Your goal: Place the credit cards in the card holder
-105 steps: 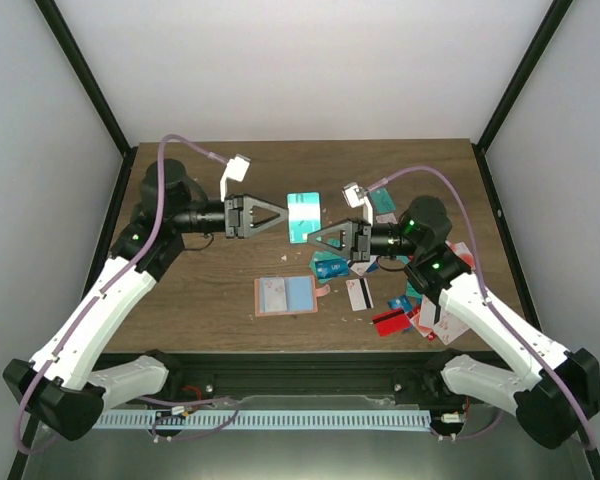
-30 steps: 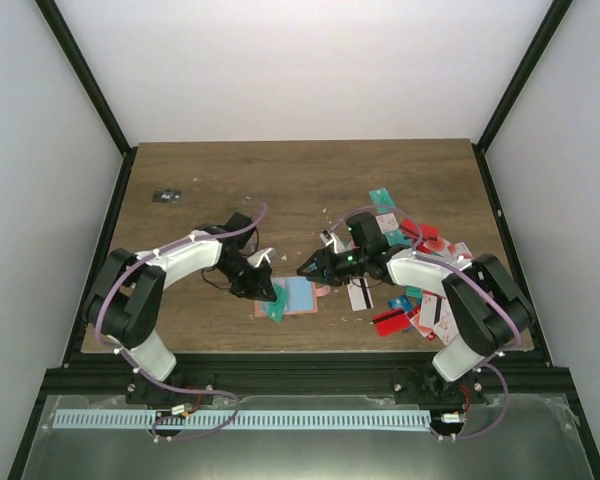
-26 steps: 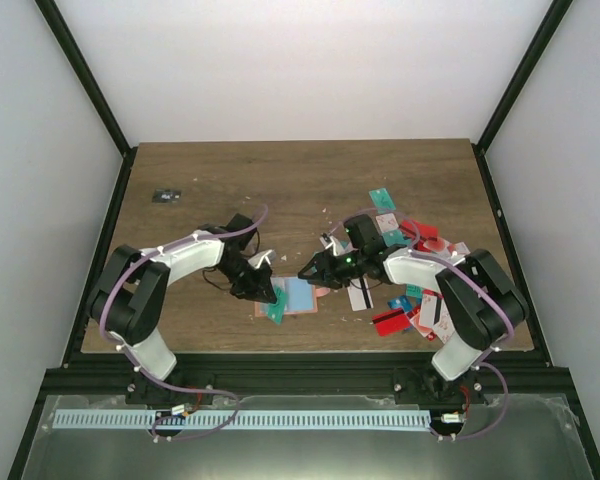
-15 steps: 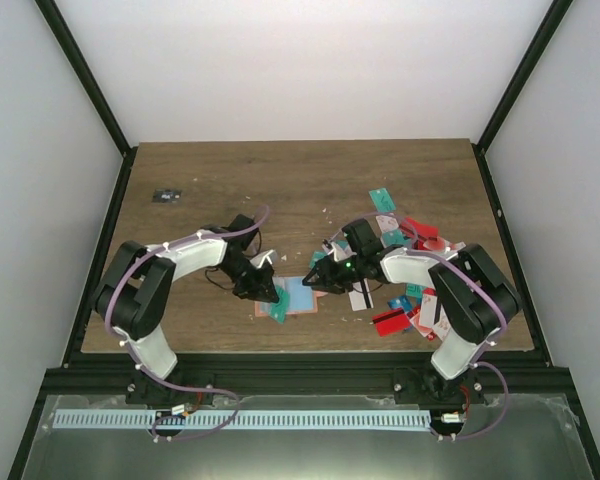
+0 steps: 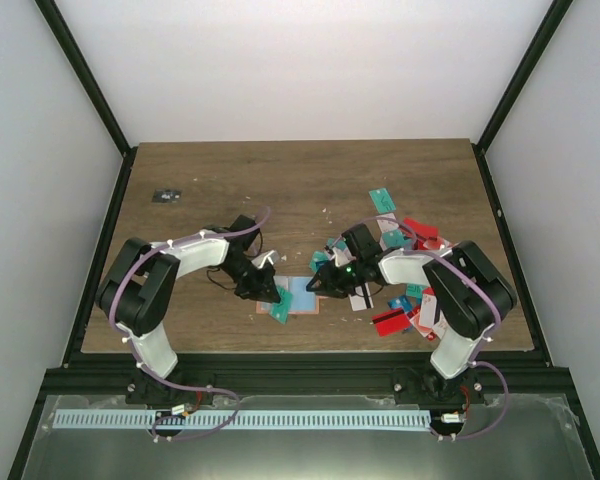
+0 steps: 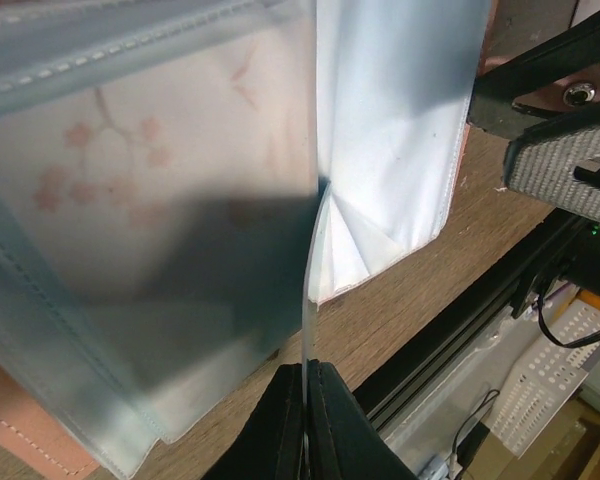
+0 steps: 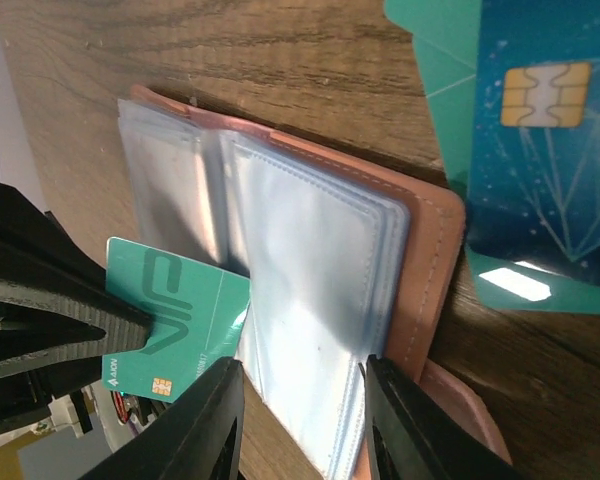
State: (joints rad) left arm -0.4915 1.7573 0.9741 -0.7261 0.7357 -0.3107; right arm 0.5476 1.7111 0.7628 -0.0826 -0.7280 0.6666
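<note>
Left gripper (image 5: 271,294): I read it as closed tight on a teal card, which is pinched by one edge between the fingertips.
Teal card (image 7: 175,335): tilted, printed face up. Its free end meets the clear sleeves at the gap between two of them. I cannot tell whether it has entered a pocket. My left wrist view shows it edge-on, rising straight from the fingers.
Right gripper (image 5: 316,286): jaws part open. One finger stands on each side of the sleeve stack at the holder's right edge. I cannot tell whether they bear down on it.
Holder (image 7: 432,270): lies open on the table between the two grippers, near the front centre. The pink cover is underneath and the sleeves face up.
Sleeves (image 7: 310,300): clear and fanned. One shows a pink blossom print through it.
Blue card (image 7: 528,150): chip side up, just beside the holder's far edge, overlapping a teal one.
Loose cards (image 5: 390,321): scattered to the right of the holder, beside and under the right arm.
Dark object (image 5: 165,195): small, at the far left, well apart from everything else.
Table (image 5: 230,180): brown wood grain.
</note>
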